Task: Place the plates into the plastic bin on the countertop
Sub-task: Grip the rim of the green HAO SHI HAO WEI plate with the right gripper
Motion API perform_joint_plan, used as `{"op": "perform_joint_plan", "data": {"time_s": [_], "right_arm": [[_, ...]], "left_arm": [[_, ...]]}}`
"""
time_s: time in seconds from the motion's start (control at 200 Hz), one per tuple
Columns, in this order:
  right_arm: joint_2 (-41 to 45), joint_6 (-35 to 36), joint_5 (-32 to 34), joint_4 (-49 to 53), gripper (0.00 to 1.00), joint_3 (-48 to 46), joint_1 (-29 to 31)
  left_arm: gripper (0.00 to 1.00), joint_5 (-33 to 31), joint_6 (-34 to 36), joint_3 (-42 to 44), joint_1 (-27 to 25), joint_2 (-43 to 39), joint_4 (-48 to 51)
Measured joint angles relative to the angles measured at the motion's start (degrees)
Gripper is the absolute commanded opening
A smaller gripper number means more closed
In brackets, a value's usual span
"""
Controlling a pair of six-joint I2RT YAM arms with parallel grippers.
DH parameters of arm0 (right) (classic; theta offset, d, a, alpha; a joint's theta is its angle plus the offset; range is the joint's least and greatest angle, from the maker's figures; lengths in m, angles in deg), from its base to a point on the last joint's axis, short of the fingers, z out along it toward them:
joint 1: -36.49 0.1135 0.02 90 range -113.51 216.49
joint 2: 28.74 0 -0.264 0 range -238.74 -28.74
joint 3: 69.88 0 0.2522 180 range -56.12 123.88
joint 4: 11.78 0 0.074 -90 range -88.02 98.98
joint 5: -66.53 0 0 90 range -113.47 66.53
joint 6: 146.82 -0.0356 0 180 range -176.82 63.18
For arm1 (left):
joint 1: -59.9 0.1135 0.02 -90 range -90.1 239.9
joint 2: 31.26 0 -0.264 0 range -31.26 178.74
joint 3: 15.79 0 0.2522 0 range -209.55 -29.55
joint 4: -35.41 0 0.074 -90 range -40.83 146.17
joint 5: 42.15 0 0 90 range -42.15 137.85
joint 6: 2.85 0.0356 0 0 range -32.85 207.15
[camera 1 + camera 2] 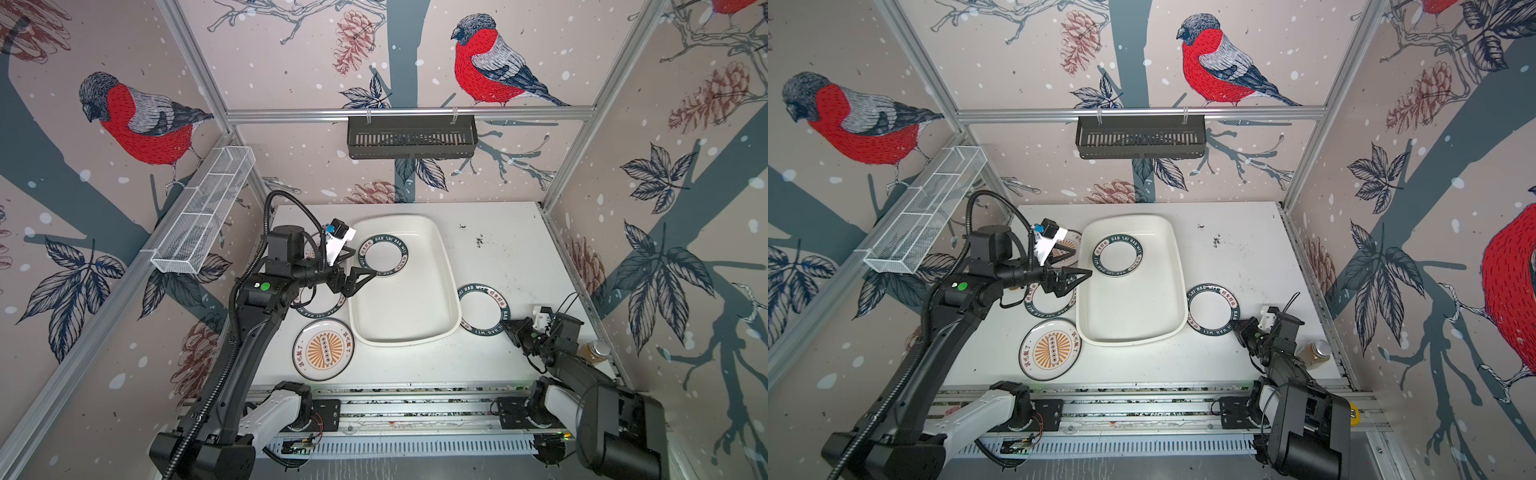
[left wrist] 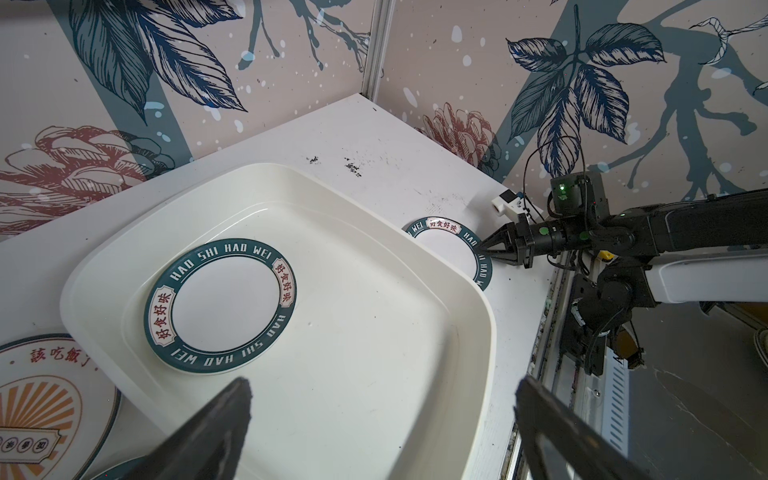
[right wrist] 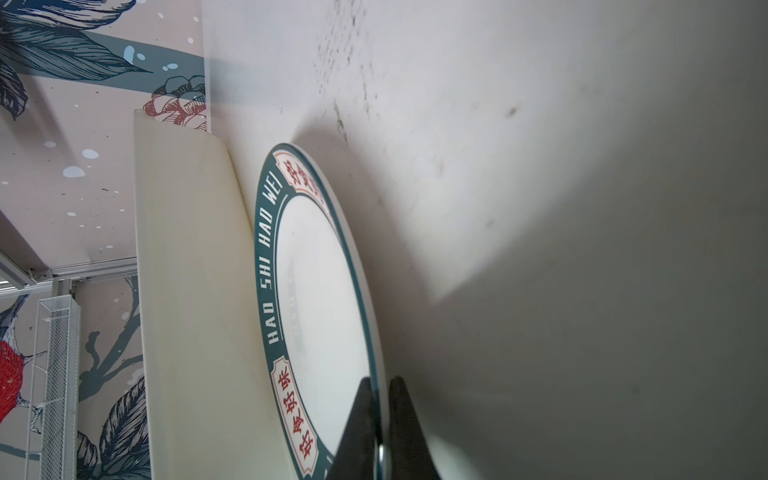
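Note:
The white plastic bin (image 1: pixel 409 305) (image 2: pixel 374 332) lies mid-countertop (image 1: pixel 507 257). One green-rimmed plate (image 1: pixel 383 255) (image 2: pixel 224 307) lies flat in its far end. My left gripper (image 1: pixel 362 284) (image 2: pixel 383 384) hangs open over the bin's left rim, holding nothing. A second green-rimmed plate (image 1: pixel 482 309) (image 3: pixel 320 299) lies right of the bin, and my right gripper (image 1: pixel 506 328) (image 3: pixel 380 382) is shut on its right rim. An orange sunburst plate (image 1: pixel 323 350) sits front left. Another green-rimmed plate (image 1: pixel 320 309) and another sunburst plate (image 1: pixel 1073 245) lie partly hidden under the left arm.
A black slotted rack (image 1: pixel 411 137) hangs on the back wall and a white mesh basket (image 1: pixel 203 212) on the left wall. A jar of amber liquid (image 1: pixel 596 351) stands behind the right arm at the table's right edge. Dirt specks (image 1: pixel 480 240) mark the far countertop.

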Motion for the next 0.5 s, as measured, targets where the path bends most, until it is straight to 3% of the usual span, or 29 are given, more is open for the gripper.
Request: {"op": "perform_joint_plan", "data": {"time_s": [0.5], "right_arm": [[3.9,-0.3,1.4,5.9,0.02,4.6,-0.9]], "left_arm": [[0.98,0.0,0.0,0.0,0.0,0.0,-0.1]]}}
